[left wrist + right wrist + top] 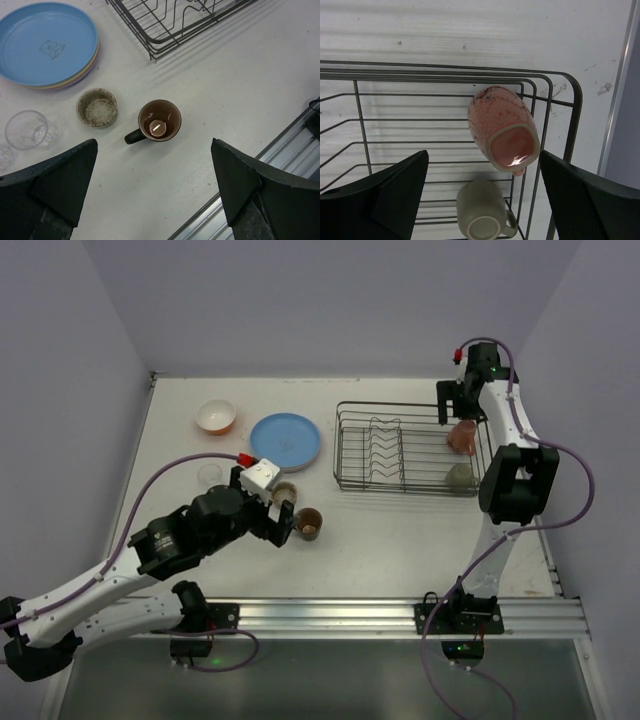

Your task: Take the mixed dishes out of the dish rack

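At the right centre of the overhead view, on the white tabletop (400, 540), the dish rack (410, 448) looks almost unloaded: its plate prongs stand bare and only two mugs sit in its right end. Left of it, out on the tabletop, lies the stack of plates (286, 438), blue on top, with tan and lilac rims showing beneath in the left wrist view. Farther to the upper left sits the orange bowl (216, 417). Below the plates stand the brown mug (159, 121) and the beige mug (97, 107), upright and near each other, with a clear glass (26, 130) toward the left edge of that frame. The left pincer (153, 155) hangs wide open above the brown mug, holding nothing. What is left, I judge, is the pink mug (504, 130), tipped over against the rack's corner wires, and the olive mug (482, 212), base-up just below it in the frame. The right pincer (484, 155) gapes wide over the pink mug, gripping nothing.
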